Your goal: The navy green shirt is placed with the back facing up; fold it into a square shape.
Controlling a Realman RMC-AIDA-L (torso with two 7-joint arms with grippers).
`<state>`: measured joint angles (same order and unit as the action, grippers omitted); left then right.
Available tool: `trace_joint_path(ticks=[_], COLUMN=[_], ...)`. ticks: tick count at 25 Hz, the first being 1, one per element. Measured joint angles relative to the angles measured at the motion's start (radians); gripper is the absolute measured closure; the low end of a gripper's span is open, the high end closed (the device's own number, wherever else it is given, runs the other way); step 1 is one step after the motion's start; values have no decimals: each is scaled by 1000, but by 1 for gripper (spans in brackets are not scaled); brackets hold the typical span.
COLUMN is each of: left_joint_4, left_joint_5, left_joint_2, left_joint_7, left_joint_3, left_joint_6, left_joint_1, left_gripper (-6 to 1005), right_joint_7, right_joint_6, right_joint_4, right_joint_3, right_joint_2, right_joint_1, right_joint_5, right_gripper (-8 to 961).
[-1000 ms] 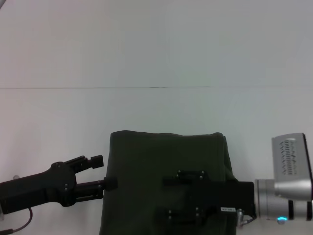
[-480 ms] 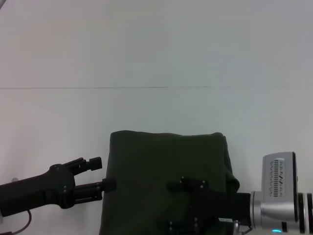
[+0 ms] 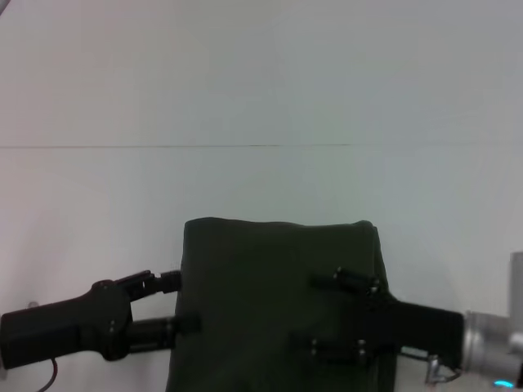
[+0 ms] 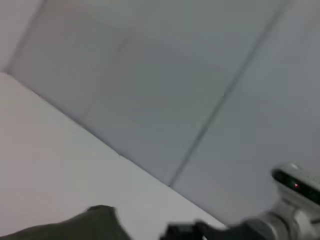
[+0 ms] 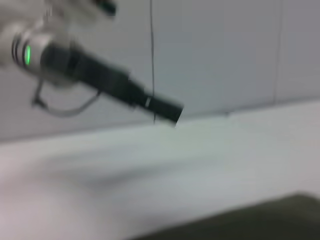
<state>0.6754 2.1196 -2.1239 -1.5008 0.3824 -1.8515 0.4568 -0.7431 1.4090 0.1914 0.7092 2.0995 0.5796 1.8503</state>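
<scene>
In the lower middle of the head view, the shirt (image 3: pixel 278 302) lay on the table (image 3: pixel 261 90) already folded to a near square, so little seemed left. The left gripper (image 3: pixel 170 302) stood open at its left edge, holding nothing. The right gripper (image 3: pixel 339 314) was open above the cloth, empty.

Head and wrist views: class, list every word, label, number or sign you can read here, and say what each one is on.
No text can be read in any view.
The shirt shows only plain dark cloth; no lettering is visible.
A small pale label on the right arm, behind the right gripper, is too small to read.
The left gripper carries no markings.
</scene>
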Motion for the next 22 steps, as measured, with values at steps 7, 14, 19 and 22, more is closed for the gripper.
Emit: trace_joint_path(ticks=[7,14,19,22], left_joint_4=[64,73,44,33], left_joint_5=[50,98,107,108], left_joint_2=[-9,-41,-46,-47], left_joint_7=[140,264,317,369], left_joint_3=[70,48,36,34], left_joint_6=[-85,55,97,94], left_joint_1=[-33,-110,-135,-148], left_gripper=[65,65,65,65], right_joint_7=[-131,-34,28,31], right_joint_6=[181,192,179,162], right_joint_4=[197,216,194,190], right_joint_3=[11,13,12,13], right_joint_2=[-6,-6,-4,-3], right_joint_1=[-159,-280,-314,-319], right_joint_5=[-49,-35,-22,-21], right_gripper=[30,30,30,31])
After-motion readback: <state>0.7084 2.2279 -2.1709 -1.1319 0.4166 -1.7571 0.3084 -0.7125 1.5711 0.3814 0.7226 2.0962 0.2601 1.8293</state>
